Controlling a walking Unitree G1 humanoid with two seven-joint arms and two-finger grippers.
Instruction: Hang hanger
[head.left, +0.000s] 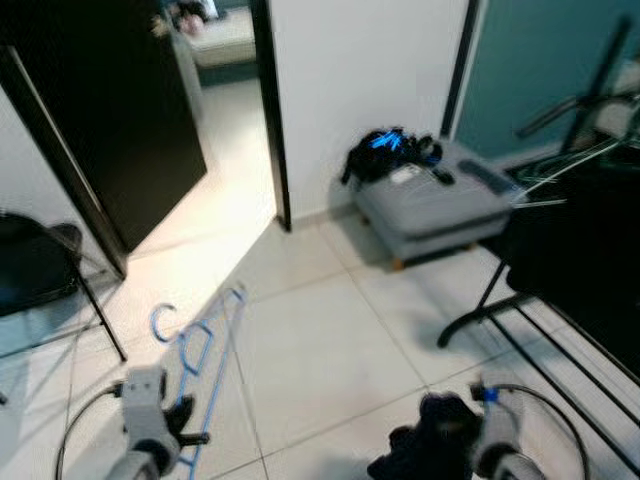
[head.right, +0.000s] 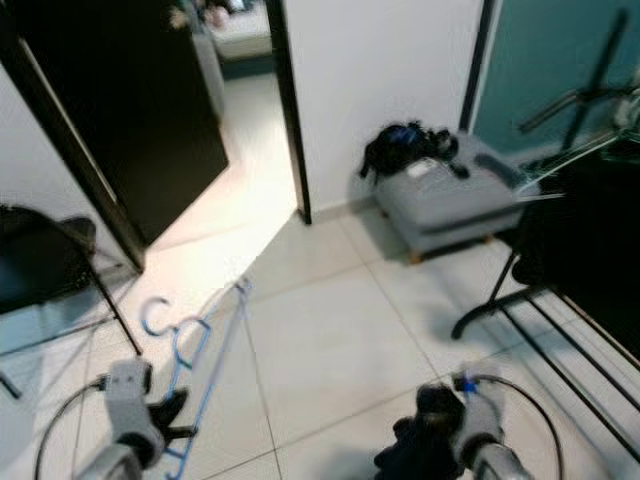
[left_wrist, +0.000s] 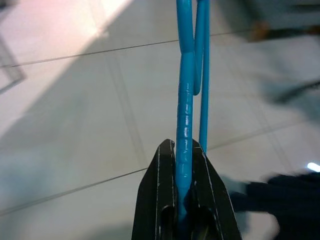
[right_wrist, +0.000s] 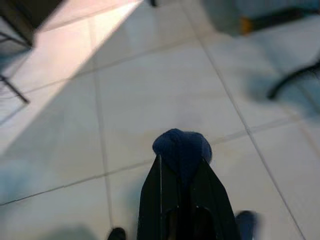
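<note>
Off to the robot's right, across the pale tiled floor (head.left: 320, 340), stands the black drying rack (head.left: 560, 300), its dark frame and rails rising well apart from both arms; that, by my judgement, is where the hanger has to go, so the carry runs forward and to the right. Nearer in, the blue hanger stretches away from the left gripper (left_wrist: 183, 165) with its long axis pointing ahead over the tiles, hook sticking out to the left. That gripper is pinched tight on a blue wire and is held low at the robot's left side. Lower right, the right gripper (right_wrist: 181, 162) sits closer to the rack, clamped on a dark blue cloth (right_wrist: 182, 147), arm bent low in front.
</note>
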